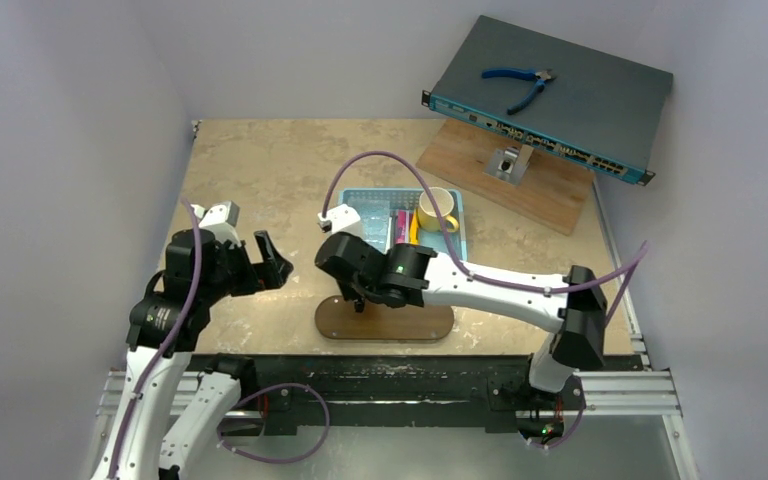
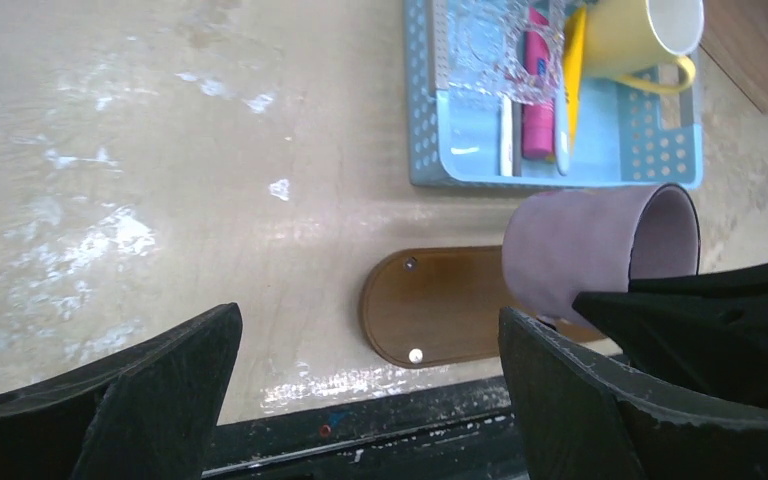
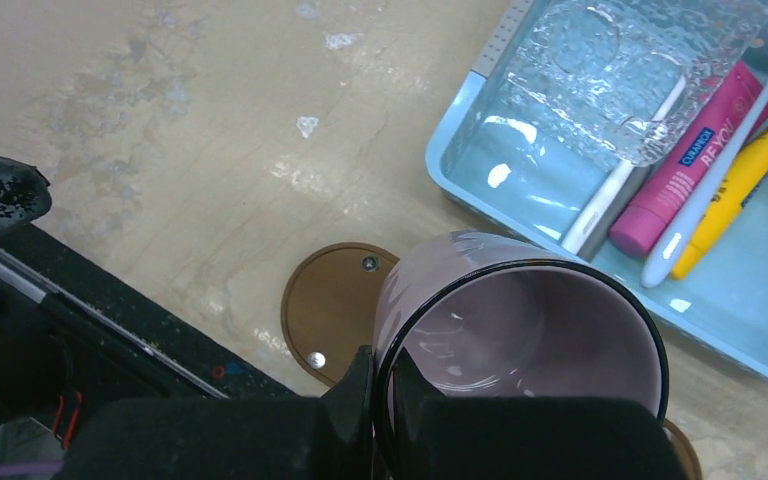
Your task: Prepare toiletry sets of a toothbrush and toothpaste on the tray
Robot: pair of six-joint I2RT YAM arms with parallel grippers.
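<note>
A pink tube point(image 3: 680, 165) and a yellow tube point(image 3: 735, 190) lie in the light-blue basket point(image 3: 450, 170), with a pale brush point(image 3: 660, 265) across them and another pale brush point(image 3: 615, 190) beside them. The dark-brown oval tray point(image 1: 420, 325) lies near the table's front edge. My right gripper point(image 3: 383, 365) is shut on the rim of a purple cup point(image 3: 520, 340), held over the tray's left part; I cannot tell if the cup touches it. My left gripper point(image 1: 278, 262) hangs open and empty left of the tray. The tray's left end shows between its fingers.
A yellow cup point(image 1: 438, 208) and a clear plastic piece point(image 3: 600, 70) are also in the basket. At the back right a lighter wooden board point(image 1: 535, 190) carries a tilted dark network box point(image 1: 560, 90) with blue pliers point(image 1: 520, 82) on top. A black rail point(image 1: 390, 375) runs along the front edge.
</note>
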